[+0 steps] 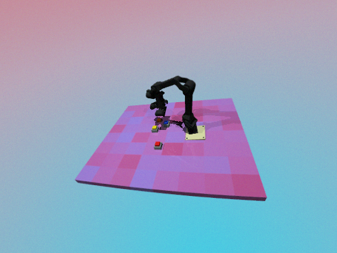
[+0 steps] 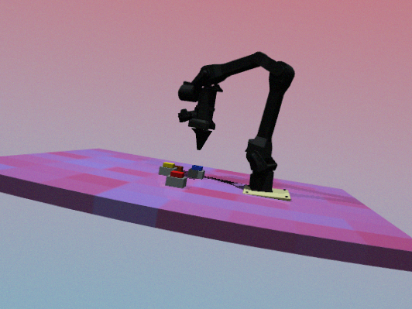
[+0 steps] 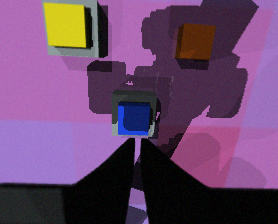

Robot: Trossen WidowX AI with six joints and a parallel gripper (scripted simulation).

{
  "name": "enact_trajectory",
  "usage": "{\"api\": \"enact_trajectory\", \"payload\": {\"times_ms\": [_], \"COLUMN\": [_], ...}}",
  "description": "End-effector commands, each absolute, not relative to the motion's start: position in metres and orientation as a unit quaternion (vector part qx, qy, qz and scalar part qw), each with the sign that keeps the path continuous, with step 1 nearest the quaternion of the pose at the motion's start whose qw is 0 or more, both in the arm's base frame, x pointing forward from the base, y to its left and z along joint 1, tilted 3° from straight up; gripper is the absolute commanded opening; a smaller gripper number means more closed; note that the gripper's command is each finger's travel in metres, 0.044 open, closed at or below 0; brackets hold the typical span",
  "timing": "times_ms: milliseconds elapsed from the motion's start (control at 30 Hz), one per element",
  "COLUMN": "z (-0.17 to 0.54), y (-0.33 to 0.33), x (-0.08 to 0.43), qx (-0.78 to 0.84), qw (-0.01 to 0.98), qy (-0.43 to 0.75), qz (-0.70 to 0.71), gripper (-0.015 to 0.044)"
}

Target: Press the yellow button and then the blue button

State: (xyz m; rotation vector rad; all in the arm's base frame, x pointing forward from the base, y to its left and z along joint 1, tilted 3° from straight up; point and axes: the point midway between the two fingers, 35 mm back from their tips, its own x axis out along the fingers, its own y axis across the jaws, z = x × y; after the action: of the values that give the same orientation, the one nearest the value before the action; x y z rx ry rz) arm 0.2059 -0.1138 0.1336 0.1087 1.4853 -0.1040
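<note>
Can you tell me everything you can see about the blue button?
The blue button is a small square blue cap sitting in a grey box-shaped housing, like plastic. It sits flat on the pink and purple checkered board, inside the arm's dark shadow. Its cap looks raised, not pushed in. Nothing touches it. The black hand hangs in the air above it, fingers closed to a point and holding nothing. The yellow button and an orange block sit close by, apart from it.

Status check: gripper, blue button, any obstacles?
Gripper shut, empty, high above buttons. Blue button just ahead of fingertips, unpressed. Orange block off to the side, apart.
</note>
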Motion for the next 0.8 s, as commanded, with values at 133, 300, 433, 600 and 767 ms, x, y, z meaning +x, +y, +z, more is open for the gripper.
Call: {"api": "enact_trajectory", "payload": {"times_ms": [133, 300, 433, 600, 767], "z": [0.105, 0.098, 0.092, 0.083, 0.075], "y": [-0.111, -0.111, -0.111, -0.111, -0.111], "x": [0.204, 0.205, 0.205, 0.206, 0.206], "qx": [0.052, 0.052, 0.052, 0.052, 0.052], "qw": [0.731, 0.731, 0.731, 0.731, 0.731], "qy": [0.679, 0.679, 0.679, 0.679, 0.679], "qz": [-0.042, -0.042, -0.042, -0.042, -0.042], "gripper": [0.002, 0.002, 0.002, 0.002, 0.002]}}
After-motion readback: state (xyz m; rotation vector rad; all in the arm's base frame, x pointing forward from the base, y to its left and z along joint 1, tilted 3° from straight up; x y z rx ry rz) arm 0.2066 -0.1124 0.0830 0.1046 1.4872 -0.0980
